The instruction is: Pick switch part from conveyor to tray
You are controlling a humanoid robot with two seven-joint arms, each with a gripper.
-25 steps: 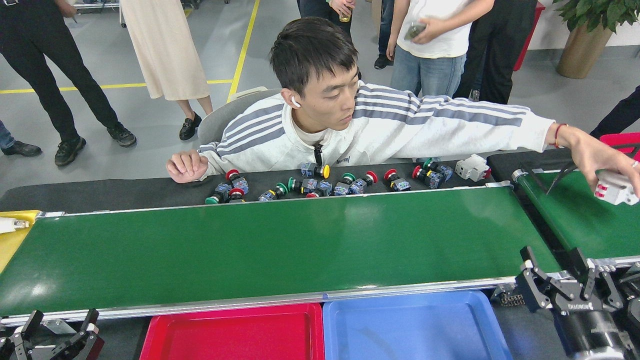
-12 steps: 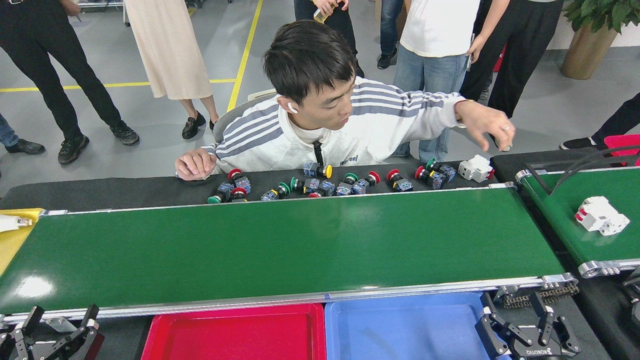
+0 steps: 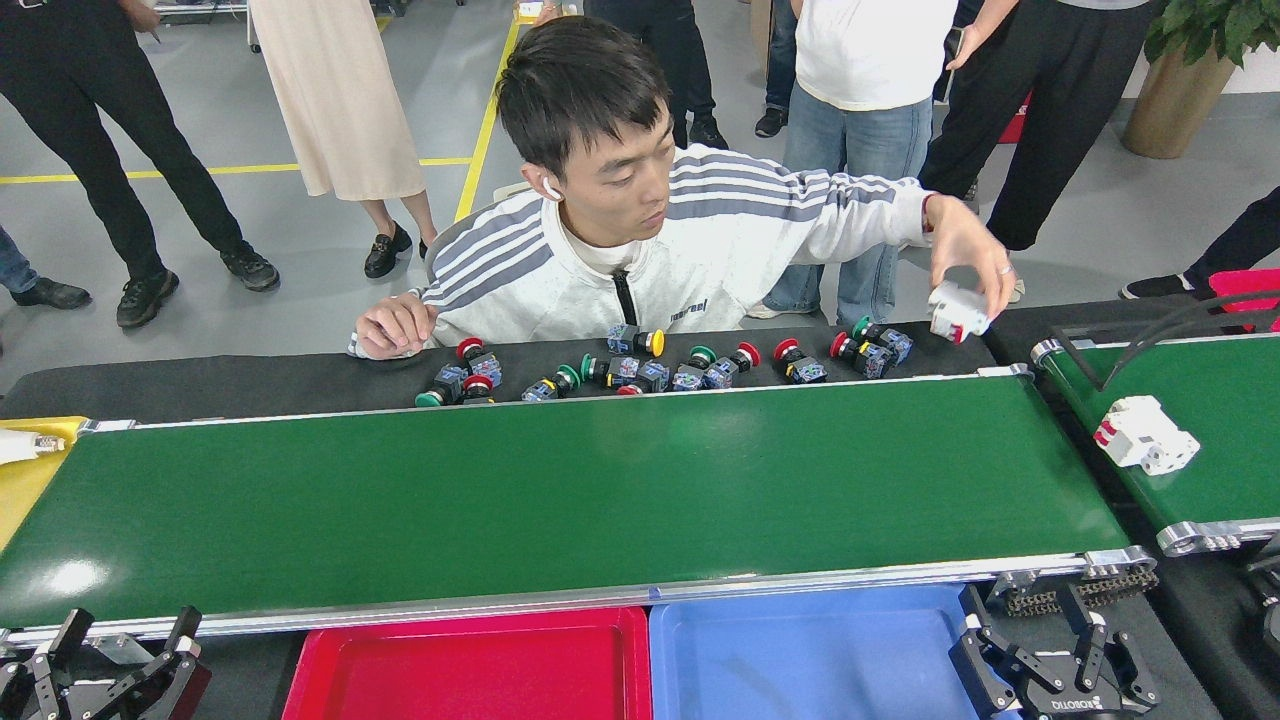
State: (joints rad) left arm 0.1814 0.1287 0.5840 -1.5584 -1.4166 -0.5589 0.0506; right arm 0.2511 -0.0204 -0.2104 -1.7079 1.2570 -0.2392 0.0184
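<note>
The conveyor (image 3: pixel 560 490) runs across the middle as a long dark-green belt, and nothing lies on it. A white switch part (image 3: pixel 1145 435) with red marks rests on the second green belt at the right. A person's hand holds another white switch part (image 3: pixel 955 312) above the black table's right end. The red tray (image 3: pixel 470 665) and the blue tray (image 3: pixel 810 650) sit below the conveyor's near rail. My left gripper (image 3: pixel 128 625) is open and empty at the bottom left. My right gripper (image 3: pixel 1025 615) is open and empty at the blue tray's right edge.
Several coloured push-button parts (image 3: pixel 650 370) lie in a row on the black table behind the conveyor. A seated person leans over that table, and others stand behind. A yellow surface (image 3: pixel 25 480) borders the conveyor's left end. A chain drive (image 3: pixel 1080 590) sits at its right end.
My right gripper dropped from beside the conveyor's right end to the blue tray's edge. The person left a white part on the side belt, where it drifted left, and lifted another off the table.
</note>
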